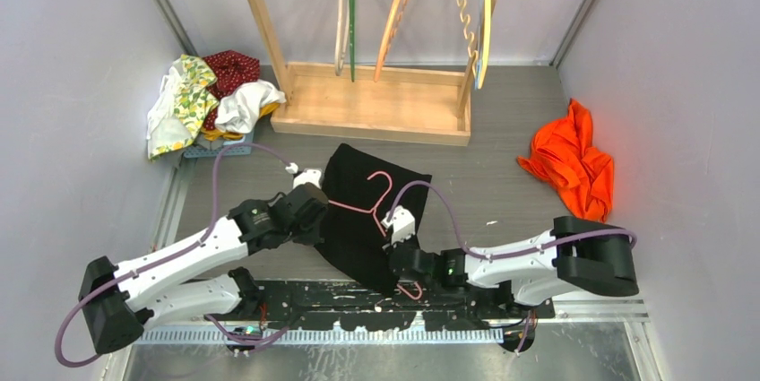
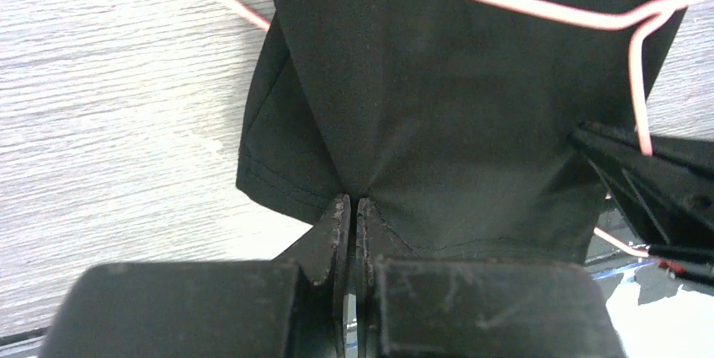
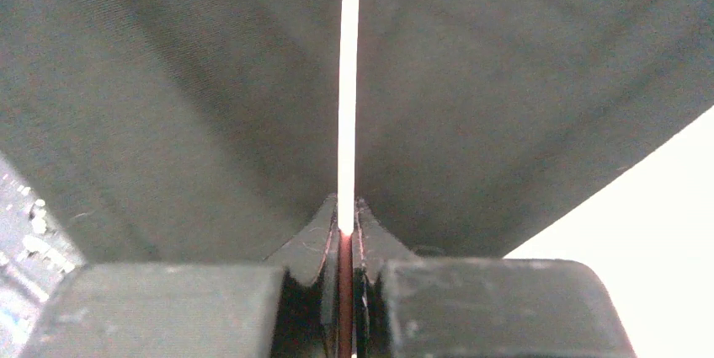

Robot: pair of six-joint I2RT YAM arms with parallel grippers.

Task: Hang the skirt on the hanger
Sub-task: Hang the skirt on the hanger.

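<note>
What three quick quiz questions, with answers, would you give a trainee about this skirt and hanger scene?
1. True or false: the left claw is shut on an edge of the black skirt.
2. Which does the right claw grip? A, the pink hanger; B, the skirt alone; C, nothing.
3. What colour is the crumpled garment lying to the right of the skirt in the top view?
Key: 1 true; 2 A; 3 orange.
</note>
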